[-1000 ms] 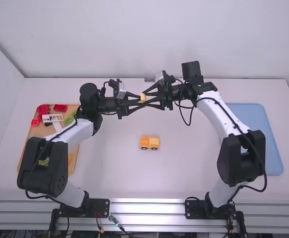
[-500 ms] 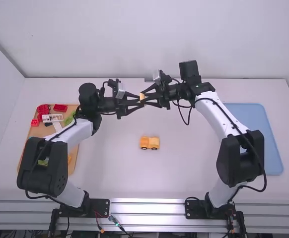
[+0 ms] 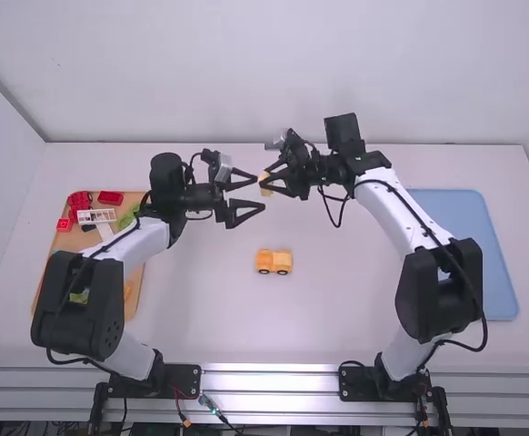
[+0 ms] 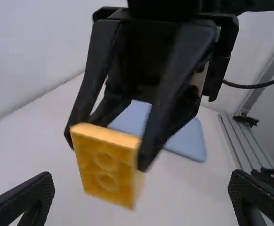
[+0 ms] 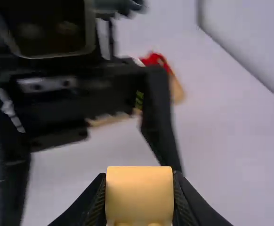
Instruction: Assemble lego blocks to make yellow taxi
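Above the table in the high view, my right gripper is shut on a yellow block. Facing it from the left, my left gripper is spread open with nothing between its fingers. In the left wrist view the yellow block shows two round sockets, beyond the wide-apart fingers of my left gripper. The right wrist view has the yellow block pinched in my right gripper. A yellow-orange taxi body with dark wheels stands on the table nearer the arm bases.
At the left, partly behind the left arm, a tan tray holds red, white and green pieces. A blue tray lies at the right, partly behind the right arm.
My left gripper has opened and let go of the yellow block, which stays in my right gripper. The right arm first shifted slightly left; the block has come clear of the left fingers.
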